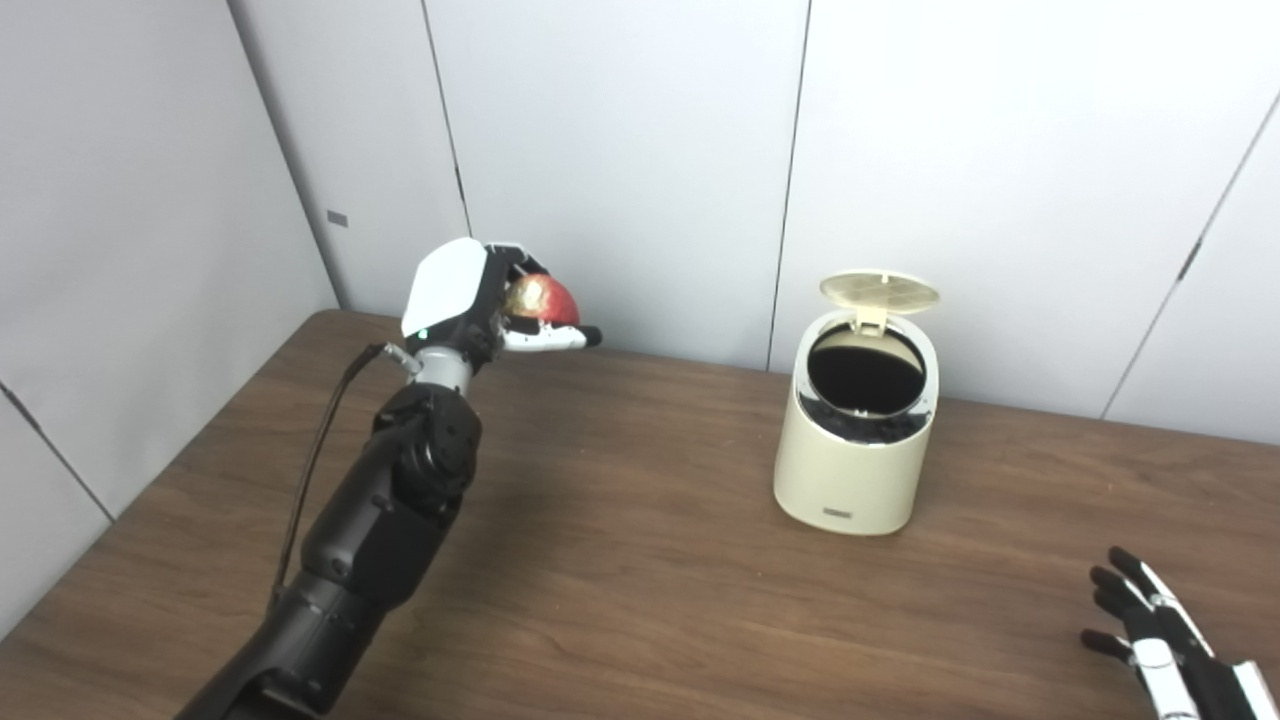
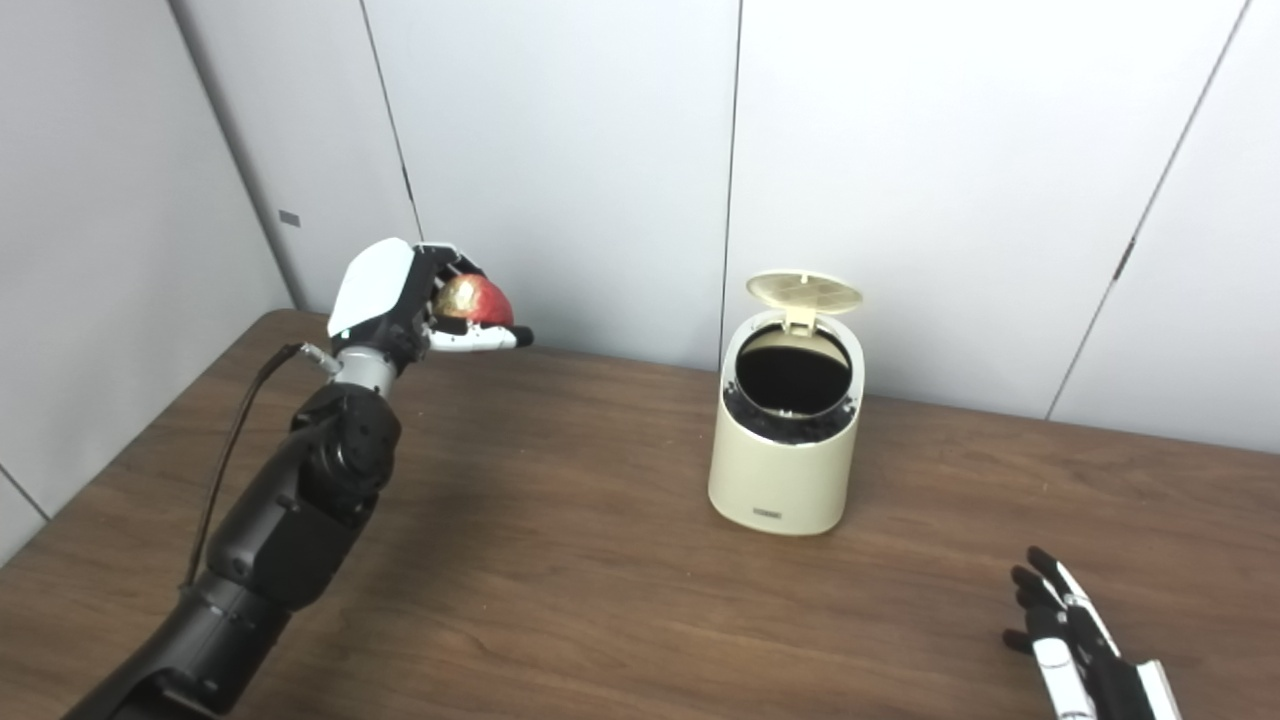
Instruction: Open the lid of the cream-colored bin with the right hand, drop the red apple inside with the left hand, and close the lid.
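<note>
The left eye view shows a brown wooden table (image 1: 640, 600) that stands against grey wall panels (image 1: 620, 150). The cream-colored bin (image 1: 855, 450) stands upright on the table, near the far edge and a little to the right of the middle. Its lid (image 1: 880, 291) is raised and stands open behind the round mouth, held by a hinge at the back rim. The inside of the bin looks dark, and I cannot tell what is in it.

The left hand (image 1: 480, 295) is lifted high above the table, close to the far left corner and well apart from the bin. Its fingers are closed around the red apple (image 1: 543, 298), and the thumb (image 1: 550, 338) lies under the fruit. The apple is in the air and does not touch the table. A black cable (image 1: 315, 460) runs along the left arm.

The right hand (image 2: 1075, 640) is low, near the front right corner of the table. Its fingers are spread apart and straight, and it holds nothing. It is well apart from the bin.
</note>
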### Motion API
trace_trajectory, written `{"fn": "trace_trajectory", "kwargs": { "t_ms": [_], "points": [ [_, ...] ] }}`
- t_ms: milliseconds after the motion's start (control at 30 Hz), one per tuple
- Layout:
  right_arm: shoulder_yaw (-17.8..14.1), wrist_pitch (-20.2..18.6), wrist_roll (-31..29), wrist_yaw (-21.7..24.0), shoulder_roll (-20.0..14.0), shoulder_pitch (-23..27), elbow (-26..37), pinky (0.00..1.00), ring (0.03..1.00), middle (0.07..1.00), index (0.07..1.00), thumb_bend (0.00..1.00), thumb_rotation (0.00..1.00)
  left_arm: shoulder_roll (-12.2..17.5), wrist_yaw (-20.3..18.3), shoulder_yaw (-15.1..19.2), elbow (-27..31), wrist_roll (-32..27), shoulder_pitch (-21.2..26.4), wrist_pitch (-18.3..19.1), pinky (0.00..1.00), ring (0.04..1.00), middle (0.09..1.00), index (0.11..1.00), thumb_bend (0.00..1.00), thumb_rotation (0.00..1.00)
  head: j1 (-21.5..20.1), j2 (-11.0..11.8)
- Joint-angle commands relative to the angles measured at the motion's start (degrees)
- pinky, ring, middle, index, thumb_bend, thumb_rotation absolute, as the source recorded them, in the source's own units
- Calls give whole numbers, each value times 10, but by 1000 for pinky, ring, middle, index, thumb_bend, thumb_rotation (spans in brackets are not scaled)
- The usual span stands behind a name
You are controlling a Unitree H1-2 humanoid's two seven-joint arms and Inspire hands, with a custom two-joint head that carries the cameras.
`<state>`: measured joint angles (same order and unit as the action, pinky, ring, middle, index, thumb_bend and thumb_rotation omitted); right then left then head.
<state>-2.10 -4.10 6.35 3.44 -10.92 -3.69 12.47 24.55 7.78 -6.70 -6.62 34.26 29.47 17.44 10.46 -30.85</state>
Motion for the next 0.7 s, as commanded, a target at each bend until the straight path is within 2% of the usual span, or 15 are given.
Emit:
{"fn": "trace_trajectory", "kwargs": {
  "t_ms": [0,67,233,467,667],
  "points": [
    [-1,15,-7,-3,4,11,3,821,913,910,927,436,935,-1,13,8,38,8,11,-12,330,403,488,499,474,0,0,0],
    [-1,5,-14,1,6,12,8,843,927,924,940,435,929,-21,11,11,71,4,3,-12,323,399,484,502,473,0,-23,0],
    [-10,-14,-36,-3,17,21,15,846,937,943,951,428,914,-72,15,15,135,-1,-13,-17,344,439,541,479,473,0,-52,-1],
    [-23,-34,-62,-11,40,36,15,856,935,943,954,491,927,-121,17,22,155,-15,-17,-42,324,435,536,486,473,0,-90,2],
    [-24,-37,-66,-19,53,41,13,864,932,946,948,529,921,-148,21,26,166,-11,-16,-51,319,441,524,491,474,0,-118,4]
  ]
}}
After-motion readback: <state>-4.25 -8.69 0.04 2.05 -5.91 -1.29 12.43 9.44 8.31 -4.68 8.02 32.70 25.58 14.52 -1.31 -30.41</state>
